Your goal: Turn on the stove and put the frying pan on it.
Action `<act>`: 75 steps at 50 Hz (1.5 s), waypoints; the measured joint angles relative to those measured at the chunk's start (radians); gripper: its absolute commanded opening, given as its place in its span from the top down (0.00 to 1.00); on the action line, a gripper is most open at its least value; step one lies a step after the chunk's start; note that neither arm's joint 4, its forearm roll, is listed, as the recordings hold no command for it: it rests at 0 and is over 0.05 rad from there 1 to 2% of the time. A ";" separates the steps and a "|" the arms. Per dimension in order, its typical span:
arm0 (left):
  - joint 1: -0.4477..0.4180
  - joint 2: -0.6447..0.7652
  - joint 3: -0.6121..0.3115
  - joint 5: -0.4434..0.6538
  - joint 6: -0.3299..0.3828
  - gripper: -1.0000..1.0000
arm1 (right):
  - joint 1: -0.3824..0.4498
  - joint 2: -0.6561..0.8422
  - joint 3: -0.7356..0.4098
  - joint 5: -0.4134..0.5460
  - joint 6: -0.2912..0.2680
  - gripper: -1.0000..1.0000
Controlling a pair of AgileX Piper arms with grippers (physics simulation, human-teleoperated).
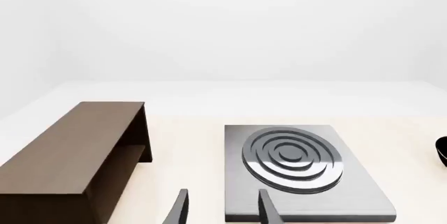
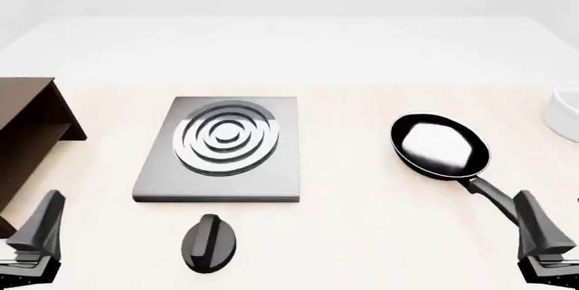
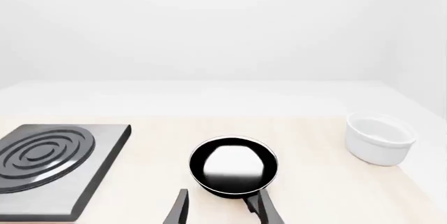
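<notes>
Pan and stove lay apart on the pale worktop in the front view, the stove left of centre and the frying pan toward 3 o'clock from it. The right pincer sat at the lower right edge, its fingers spread with nothing between them; the pan lay at about 11 o'clock from it, the handle ending just beside its tip. The pan's long axis ran diagonally, bowl toward 10 o'clock and handle pointing to 4 o'clock, toward that pincer. In the right wrist view the handle ran close beside one finger, and I could not tell whether they touched.

The left pincer rested at the lower left, released and empty. The black knob sat at 3 o'clock from it, just below the stove's near edge, its ridge pointing roughly to 12. The stove's long axis ran from 12 to 6. A brown shelf stood at 9 o'clock of the stove, and a white bowl at the far right.
</notes>
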 measured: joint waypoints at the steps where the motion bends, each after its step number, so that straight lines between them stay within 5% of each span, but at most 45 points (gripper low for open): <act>1: 0.000 0.000 0.000 0.000 0.000 0.00 | 0.000 0.001 0.000 0.000 -0.001 0.00; 21: -0.045 0.069 -0.020 -0.008 0.060 0.00 | -0.001 0.015 -0.001 -0.002 -0.007 0.00; 43: -0.216 0.313 -0.507 0.520 0.150 0.00 | -0.005 0.005 -0.001 0.008 0.002 0.00; 53: -0.328 0.418 -0.655 0.702 0.175 0.00 | -0.007 0.000 -0.002 0.007 0.013 0.00; 75: -0.514 0.478 -0.594 0.786 0.143 0.00 | -0.005 0.000 -0.004 0.007 0.016 0.00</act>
